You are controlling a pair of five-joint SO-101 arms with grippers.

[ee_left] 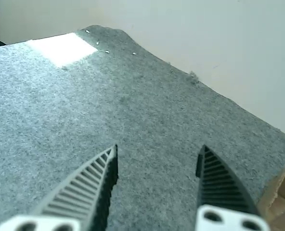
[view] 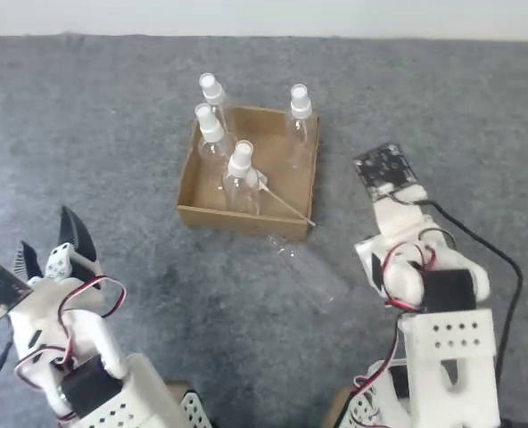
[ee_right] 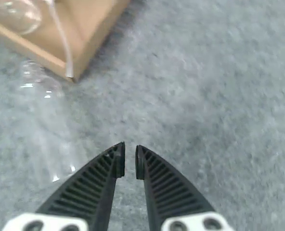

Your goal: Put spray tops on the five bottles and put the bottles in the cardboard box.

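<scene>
Four capped bottles [view: 242,174] stand in the cardboard box [view: 237,218]; fifth bottle [view: 310,267] lies uncapped outside — left claw [ee_left: 159,154] apart, right claw [ee_right: 129,148] almost together.

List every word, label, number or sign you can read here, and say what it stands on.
No text can be read. The cardboard box has plain walls, the bottles are clear with no label in sight, and any marks on the circuit board at the right arm's wrist are too small to read.
</scene>
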